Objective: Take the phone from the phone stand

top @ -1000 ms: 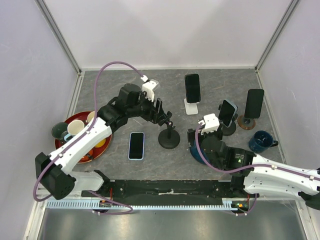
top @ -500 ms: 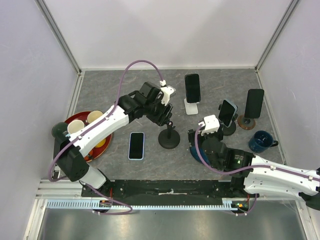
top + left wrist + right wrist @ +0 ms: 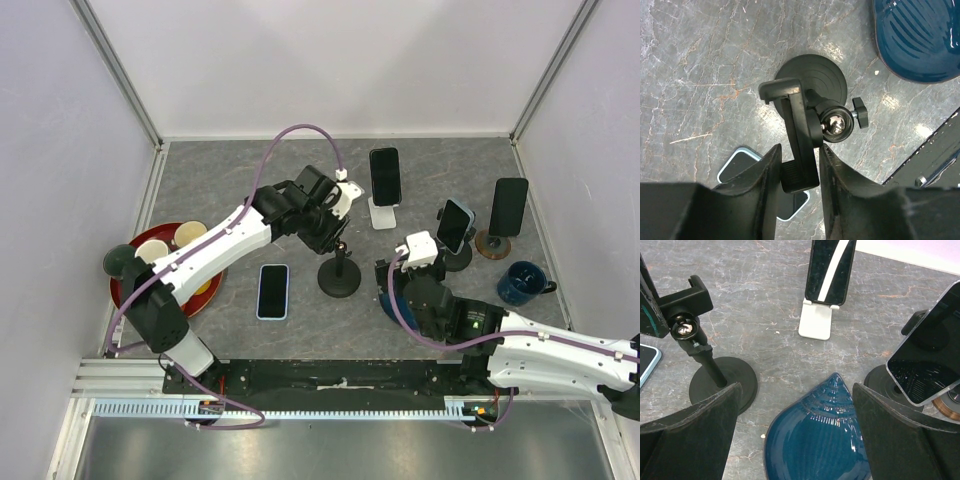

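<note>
The left gripper point(image 3: 799, 155) is set down over the black clamp stand point(image 3: 799, 120), near the middle of the surface, with one finger on either side of the stand's clamp bar. Hardly any gap is seen between fingers and bar, but whether the bar is actually squeezed cannot be told. No phone is carried in that clamp. The blue-cased phone point(image 3: 272, 290) is found lying flat, screen up, just beside the stand's base on the side toward the left edge, and it is touched by neither gripper.

The right gripper point(image 3: 795, 395) is spread wide and nothing is held in it. It is hung over the blue bowl point(image 3: 815, 445), toward the near edge.

Three other phones are seen propped: one on the white stand point(image 3: 381, 213) toward the far edge, a tilted phone point(image 3: 925, 355) on a second black stand point(image 3: 880, 382) just beyond the bowl, and one on the round wooden stand point(image 3: 492, 244) near the right edge.

For the clamp stand the removal is judged done, since its phone is out and laid down. Next, the left fingers should probably be closed on the clamp. Should another phone be meant, the tilted one is nearest the right gripper and would have to be taken by its long edges.
</note>
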`<state>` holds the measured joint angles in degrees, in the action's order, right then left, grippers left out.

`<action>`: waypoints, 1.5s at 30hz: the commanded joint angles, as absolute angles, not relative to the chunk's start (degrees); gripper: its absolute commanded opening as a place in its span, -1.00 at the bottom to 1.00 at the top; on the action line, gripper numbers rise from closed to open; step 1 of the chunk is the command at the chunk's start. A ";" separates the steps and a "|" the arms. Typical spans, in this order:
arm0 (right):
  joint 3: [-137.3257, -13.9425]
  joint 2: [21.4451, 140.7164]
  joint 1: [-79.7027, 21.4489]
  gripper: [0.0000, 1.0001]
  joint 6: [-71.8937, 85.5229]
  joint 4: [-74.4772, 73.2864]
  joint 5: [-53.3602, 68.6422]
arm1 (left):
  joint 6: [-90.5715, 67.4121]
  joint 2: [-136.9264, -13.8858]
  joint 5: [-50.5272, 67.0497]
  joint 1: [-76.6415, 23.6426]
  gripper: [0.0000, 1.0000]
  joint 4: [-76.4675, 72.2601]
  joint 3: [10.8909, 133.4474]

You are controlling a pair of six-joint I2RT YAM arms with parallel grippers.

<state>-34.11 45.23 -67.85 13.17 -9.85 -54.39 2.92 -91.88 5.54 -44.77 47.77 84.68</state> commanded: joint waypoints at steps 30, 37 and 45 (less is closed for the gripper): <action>-31.55 42.10 -67.41 0.96 13.18 -6.50 -54.32 | -2.81 -89.73 -15.73 -18.83 -0.96 39.29 86.22; -31.99 42.19 -67.33 0.96 13.54 -6.42 -53.79 | -3.87 -91.14 -14.06 -15.21 -0.86 37.09 84.82; -32.96 42.98 -67.41 0.96 13.97 -6.59 -52.82 | -4.57 -89.83 -12.92 -14.85 -0.23 37.62 83.41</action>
<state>-31.83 42.72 -67.59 13.28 -8.16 -53.58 -2.20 -92.14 -13.85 -14.96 41.36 84.29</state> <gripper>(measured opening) 0.982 0.358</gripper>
